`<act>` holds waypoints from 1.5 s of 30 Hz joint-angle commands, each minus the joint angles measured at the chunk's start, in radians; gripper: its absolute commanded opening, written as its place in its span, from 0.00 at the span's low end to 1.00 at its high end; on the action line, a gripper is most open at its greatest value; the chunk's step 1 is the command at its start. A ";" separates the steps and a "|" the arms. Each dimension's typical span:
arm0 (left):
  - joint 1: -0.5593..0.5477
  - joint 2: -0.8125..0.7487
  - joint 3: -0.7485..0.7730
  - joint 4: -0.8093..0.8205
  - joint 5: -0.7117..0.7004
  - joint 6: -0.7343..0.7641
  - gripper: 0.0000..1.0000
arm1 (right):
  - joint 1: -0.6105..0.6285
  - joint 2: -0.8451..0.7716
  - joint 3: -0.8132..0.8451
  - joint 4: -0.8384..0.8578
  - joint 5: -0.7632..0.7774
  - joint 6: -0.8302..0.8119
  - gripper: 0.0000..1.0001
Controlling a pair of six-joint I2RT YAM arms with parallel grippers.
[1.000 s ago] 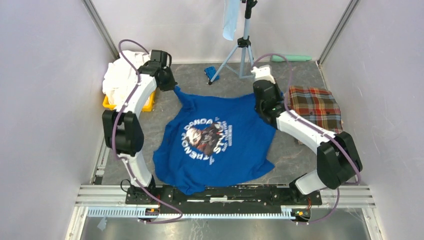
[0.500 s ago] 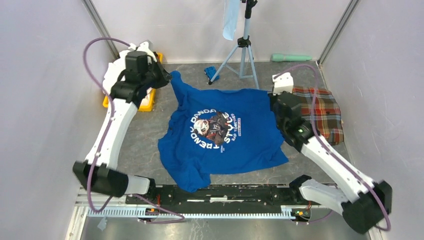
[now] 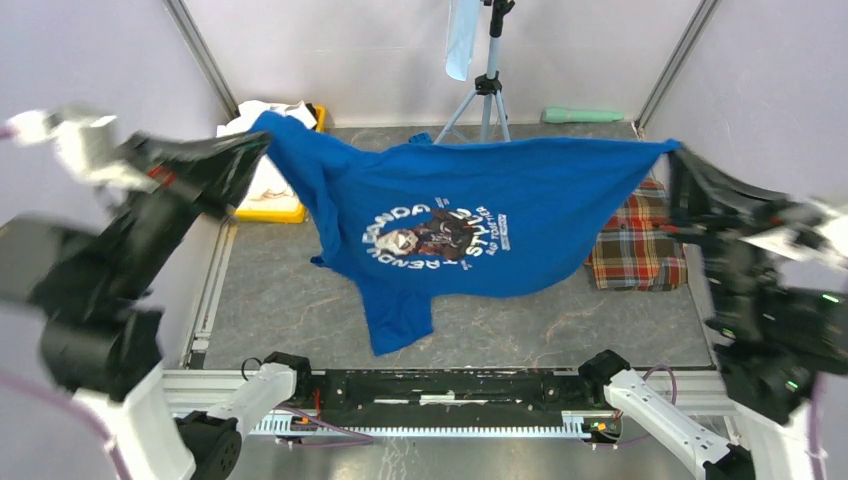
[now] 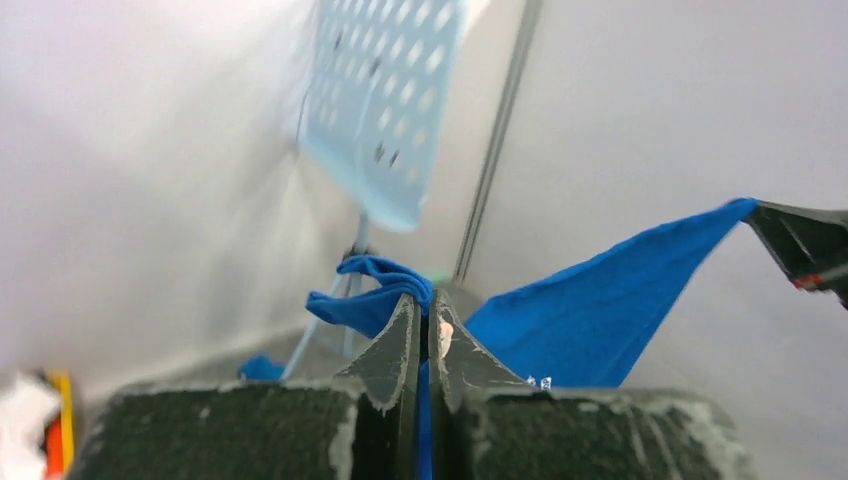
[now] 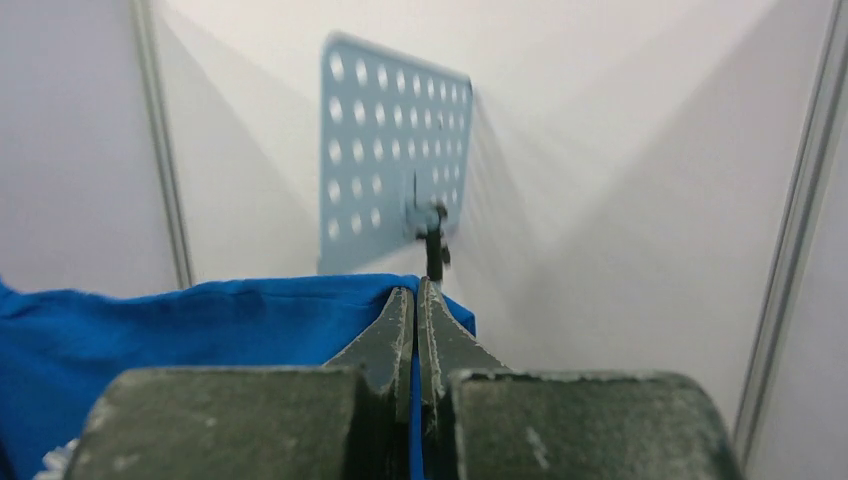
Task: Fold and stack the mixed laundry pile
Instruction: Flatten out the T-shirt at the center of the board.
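The royal-blue T-shirt [image 3: 480, 225] with a chest graphic hangs stretched in the air between both grippers, high above the table. My left gripper [image 3: 262, 138] is shut on its left corner; blue cloth shows pinched between the jaws in the left wrist view [image 4: 421, 300]. My right gripper [image 3: 672, 152] is shut on its right corner, also pinched in the right wrist view [image 5: 415, 292]. A sleeve dangles at the lower middle. A white shirt [image 3: 262, 112] lies on the yellow bin at back left. The red-green plaid cloth [image 3: 640, 245] lies folded on the table at right.
A tripod [image 3: 487, 90] with a perforated pale-blue plate [image 5: 392, 150] stands at the back middle. A green cylinder [image 3: 583, 115] lies by the back wall. The yellow bin [image 3: 268, 210] sits at the left. Enclosure walls stand close on both sides.
Both arms have risen and spread apart, lifting the blue T-shirt off the table and pulling it taut in the air. The small bright-blue object is now partly hidden behind the shirt.
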 commanded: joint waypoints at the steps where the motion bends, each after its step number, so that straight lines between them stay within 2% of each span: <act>1: 0.004 -0.054 0.182 -0.049 0.107 0.034 0.02 | -0.002 0.027 0.265 -0.175 -0.117 0.010 0.00; 7: 0.004 -0.109 0.333 -0.026 0.169 -0.022 0.02 | -0.010 0.061 0.591 -0.308 -0.234 0.057 0.00; 11: 0.003 -0.119 0.387 0.072 0.215 -0.102 0.02 | -0.023 0.064 0.705 -0.331 -0.279 0.111 0.00; 14: 0.004 -0.078 0.463 0.094 0.197 -0.139 0.02 | -0.039 0.078 0.739 -0.351 -0.255 0.137 0.00; 18: 0.002 -0.002 0.476 0.105 0.147 -0.159 0.02 | -0.076 0.122 0.703 -0.394 -0.064 0.119 0.00; 23: 0.002 0.115 0.342 0.112 0.111 -0.170 0.02 | -0.137 0.206 0.437 -0.370 0.173 0.060 0.00; 26: 0.002 0.168 0.128 0.125 0.073 -0.153 0.02 | -0.137 0.261 0.161 -0.278 0.294 0.085 0.00; 29: 0.008 0.241 -0.162 0.181 0.050 -0.130 0.02 | -0.139 0.309 -0.136 -0.150 0.332 0.172 0.00; 32: 0.023 0.412 -0.360 0.235 0.004 -0.084 0.02 | -0.138 0.395 -0.364 -0.001 0.337 0.242 0.00; 34: 0.047 0.599 -0.378 0.223 0.009 -0.053 0.03 | -0.139 0.475 -0.457 0.060 0.379 0.286 0.00; 36: 0.071 0.776 -0.358 0.222 0.049 -0.050 0.13 | -0.141 0.550 -0.516 0.126 0.403 0.286 0.00; 37: 0.083 0.857 -0.338 0.224 0.066 -0.062 0.24 | -0.141 0.594 -0.526 0.172 0.416 0.285 0.01; 38: 0.095 0.922 -0.328 0.230 0.073 -0.080 0.43 | -0.144 0.634 -0.519 0.177 0.413 0.274 0.08; 39: 0.106 0.962 -0.313 0.230 0.073 -0.099 0.56 | -0.143 0.684 -0.491 0.159 0.415 0.268 0.26; 40: 0.109 0.988 -0.310 0.241 0.071 -0.108 0.66 | -0.145 0.718 -0.469 0.140 0.419 0.264 0.37; 41: 0.108 0.993 -0.312 0.250 0.051 -0.113 0.80 | -0.146 0.734 -0.450 0.138 0.420 0.256 0.43; 43: 0.107 0.976 -0.313 0.252 0.035 -0.115 0.96 | -0.145 0.735 -0.440 0.113 0.423 0.243 0.58; 45: 0.101 0.944 -0.307 0.233 -0.008 -0.097 1.00 | -0.145 0.711 -0.440 0.117 0.424 0.231 0.63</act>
